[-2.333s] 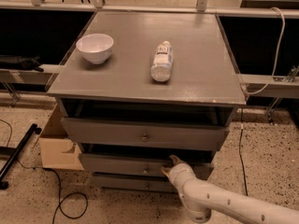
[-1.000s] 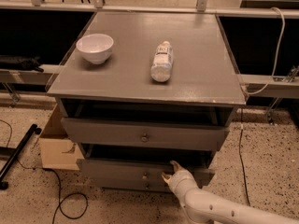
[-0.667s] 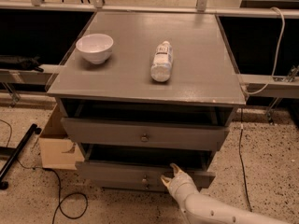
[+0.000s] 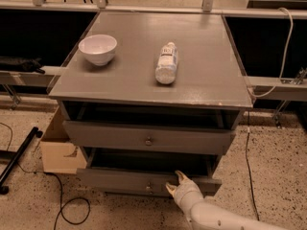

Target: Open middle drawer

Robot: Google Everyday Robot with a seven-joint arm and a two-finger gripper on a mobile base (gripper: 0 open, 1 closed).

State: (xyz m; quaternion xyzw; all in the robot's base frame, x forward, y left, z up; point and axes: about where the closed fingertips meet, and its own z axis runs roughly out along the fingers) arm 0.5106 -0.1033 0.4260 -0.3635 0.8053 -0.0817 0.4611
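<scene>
The middle drawer [image 4: 120, 180] is a low grey front with a small round knob [image 4: 148, 188]. It stands pulled out from the grey cabinet, with its dark inside showing behind the front. My gripper [image 4: 173, 181] reaches in from the bottom right, just right of the knob. One finger is inside the drawer and the other is in front, closed over the front's top edge. My white arm [image 4: 216, 219] runs off to the lower right.
The top drawer [image 4: 110, 134] above is also slightly out. A white bowl [image 4: 98, 48] and a lying bottle [image 4: 166, 63] rest on the cabinet top [image 4: 201, 80]. A cardboard box [image 4: 60, 152] stands left of the cabinet. A cable [image 4: 72, 210] and a black pole [image 4: 19, 159] lie on the floor.
The middle drawer has slid further out toward the camera, and my gripper has moved back with it, staying on the front's top edge. The top drawer, bowl and bottle have not moved.
</scene>
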